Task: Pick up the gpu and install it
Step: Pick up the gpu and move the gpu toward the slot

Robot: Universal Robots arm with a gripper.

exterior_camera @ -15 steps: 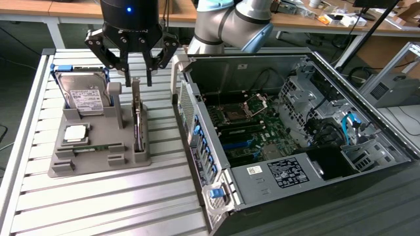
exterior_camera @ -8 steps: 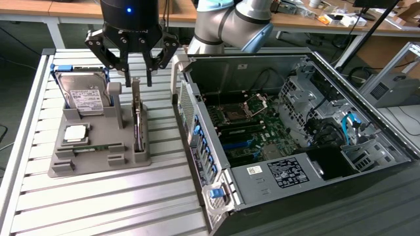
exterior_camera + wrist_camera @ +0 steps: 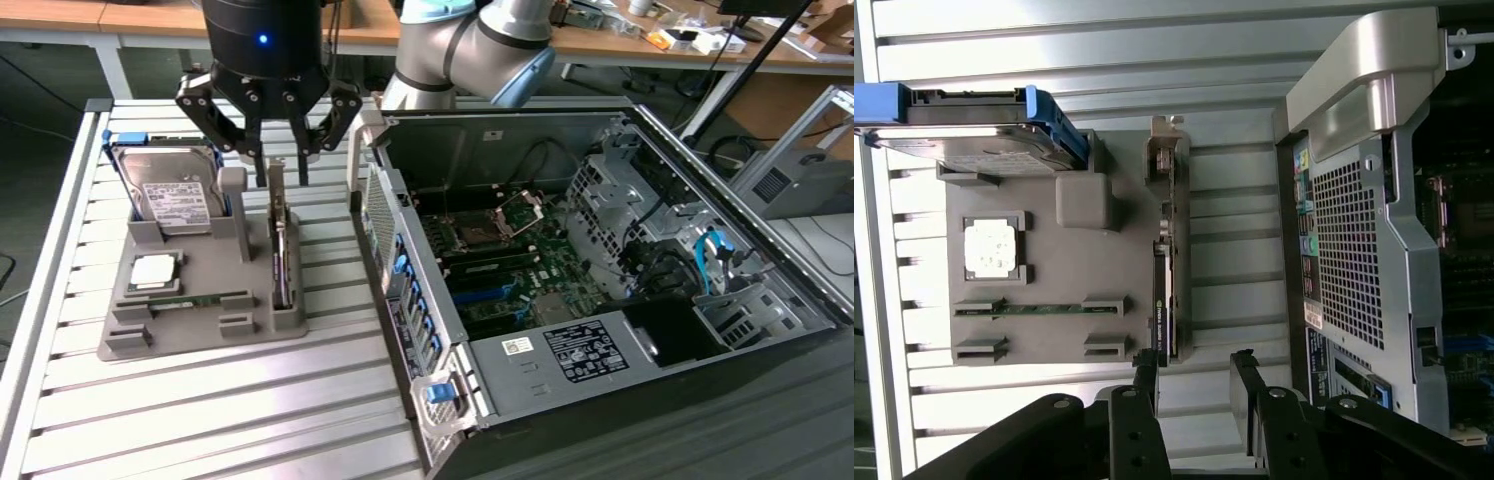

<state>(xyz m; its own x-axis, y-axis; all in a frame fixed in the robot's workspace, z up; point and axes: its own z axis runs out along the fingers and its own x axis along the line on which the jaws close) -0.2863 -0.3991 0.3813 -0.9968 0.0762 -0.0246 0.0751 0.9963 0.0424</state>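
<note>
The gpu (image 3: 279, 245) stands on its long edge in a slot on the side of the grey holder (image 3: 200, 325) nearest the computer case, thin and dark, with its silver bracket end toward the far side. My gripper (image 3: 276, 165) hangs above the card's near end, open, with nothing between its fingers. In the wrist view the gpu (image 3: 1166, 260) runs edge-on along the holder (image 3: 1059, 270), and my gripper (image 3: 1194, 365) stands open just off one end of it, a little to the case side.
The holder also carries a silver hard drive (image 3: 167, 195), a square processor chip (image 3: 154, 270) and a narrow memory stick (image 3: 187, 300). The open computer case (image 3: 601, 340) lies on the exterior view's right, motherboard (image 3: 514, 265) exposed. The slatted table (image 3: 200, 420) surrounds them.
</note>
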